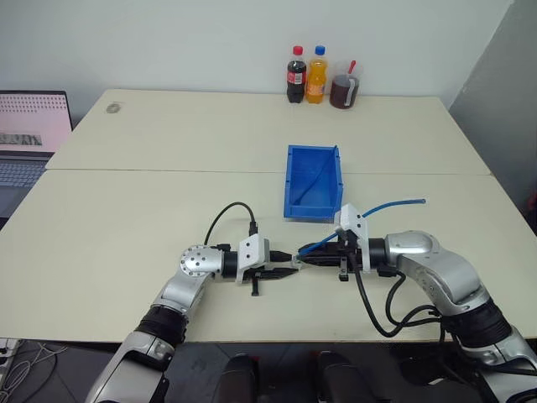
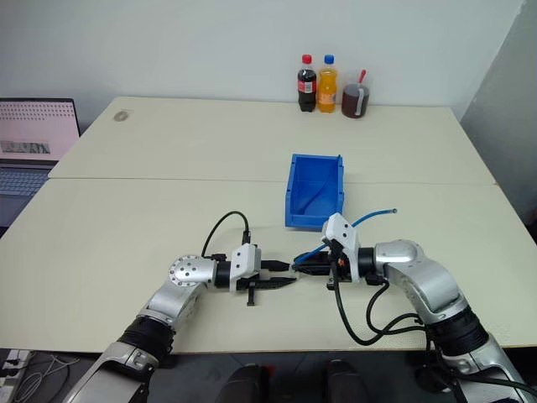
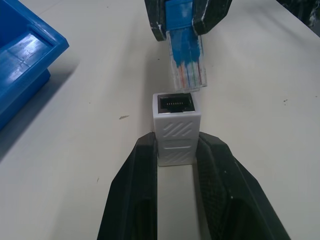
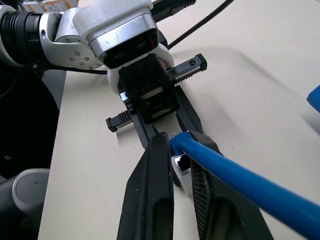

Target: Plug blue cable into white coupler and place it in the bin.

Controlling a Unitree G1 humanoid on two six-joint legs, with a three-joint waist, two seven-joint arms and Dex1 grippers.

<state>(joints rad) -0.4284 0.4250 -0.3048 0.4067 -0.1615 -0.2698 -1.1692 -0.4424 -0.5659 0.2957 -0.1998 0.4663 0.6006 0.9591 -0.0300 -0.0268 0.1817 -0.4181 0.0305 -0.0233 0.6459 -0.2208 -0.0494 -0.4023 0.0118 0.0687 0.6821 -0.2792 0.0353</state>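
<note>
My left gripper (image 3: 176,146) is shut on the white coupler (image 3: 176,131), whose dark open socket faces the cable's plug. My right gripper (image 4: 180,143) is shut on the blue cable (image 4: 240,181) just behind its clear plug (image 3: 186,67). The plug tip hovers a small gap from the socket, roughly in line with it and not inserted. In the head views both grippers (image 1: 289,268) (image 1: 313,258) meet tip to tip near the table's front edge, and the cable (image 1: 394,204) arcs off to the right. The blue bin (image 1: 290,180) stands just beyond them.
Two bottles (image 1: 296,74) (image 1: 316,74) and a jar of dark liquid (image 1: 344,89) stand at the table's far edge. A laptop (image 1: 29,134) sits off the left side. A seam crosses the table (image 1: 126,218) behind the bin.
</note>
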